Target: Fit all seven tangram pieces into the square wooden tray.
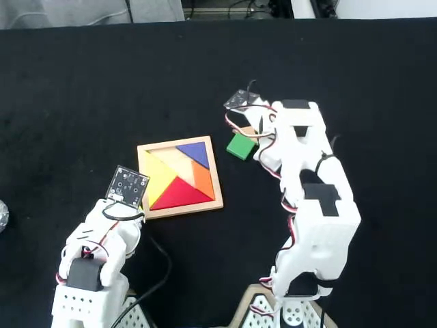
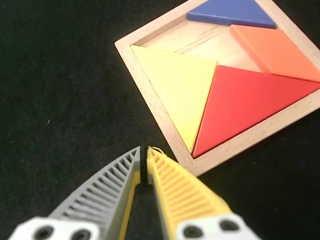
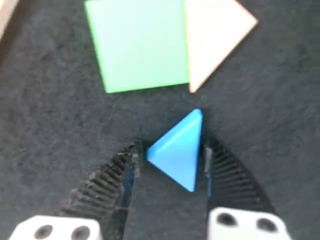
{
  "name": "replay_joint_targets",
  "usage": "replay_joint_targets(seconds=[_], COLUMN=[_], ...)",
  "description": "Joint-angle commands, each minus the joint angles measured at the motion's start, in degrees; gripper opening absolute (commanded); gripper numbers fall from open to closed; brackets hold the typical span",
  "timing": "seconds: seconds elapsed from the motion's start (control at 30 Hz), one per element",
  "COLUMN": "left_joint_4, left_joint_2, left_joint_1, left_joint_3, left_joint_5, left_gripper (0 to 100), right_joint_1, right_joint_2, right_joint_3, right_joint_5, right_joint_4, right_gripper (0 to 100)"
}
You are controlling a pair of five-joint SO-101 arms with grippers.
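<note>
Right pincer spread; blue triangle lies inside gap.

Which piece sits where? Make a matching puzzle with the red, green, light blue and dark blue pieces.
1 red triangle
2 green square
3 light blue triangle
4 dark blue triangle

A at the right gripper
B in the wooden tray, against the yellow triangle
C on the black table beside a pale triangle
D in the tray, apart from the yellow triangle

Pairs: 1-B; 2-C; 3-A; 4-D
</note>
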Motion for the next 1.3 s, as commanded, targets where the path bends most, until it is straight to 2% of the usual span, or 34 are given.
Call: replay_joint_targets(seconds=[0.0,0.1,0.33,0.5,0.63,0.83,1.0,1.27], left_joint_4=[-1.1,-1.1,-2.5,-2.1,-2.1,-0.2,0.7,0.6], left_joint_2=[-0.4,-0.4,-0.4,-0.4,-0.4,-0.4,-0.4,-0.4], left_joint_1=[-0.1,0.0,5.3,5.7,6.7,4.7,-1.4,-2.2], left_joint_3=[-0.4,-0.4,-0.5,-1.1,-1.4,-2.5,-3.3,-3.3], left_joint_5=[-0.4,-0.2,3.2,3.7,6.9,7.2,7.6,7.6], left_gripper=[3,3,3,3,3,3,3,3], right_joint_1=[1.1,1.1,-0.9,-9.6,-17.9,-27.8,-31.4,-36.0], right_joint_2=[0.5,0.2,-9.5,-16.7,-18.1,-12.4,-2.3,12.9], right_joint_3=[-1.3,-1.4,-1.3,-1.3,-2.5,-12.6,-22.7,-40.3], right_joint_5=[0.7,0.7,0.6,0.7,0.7,0.7,0.4,1.4], right_joint_4=[-0.4,0.2,2.8,7.3,7.3,6.7,7.5,14.1], right_gripper=[7.4,2.5,2.3,3.6,4.0,4.0,4.0,3.9])
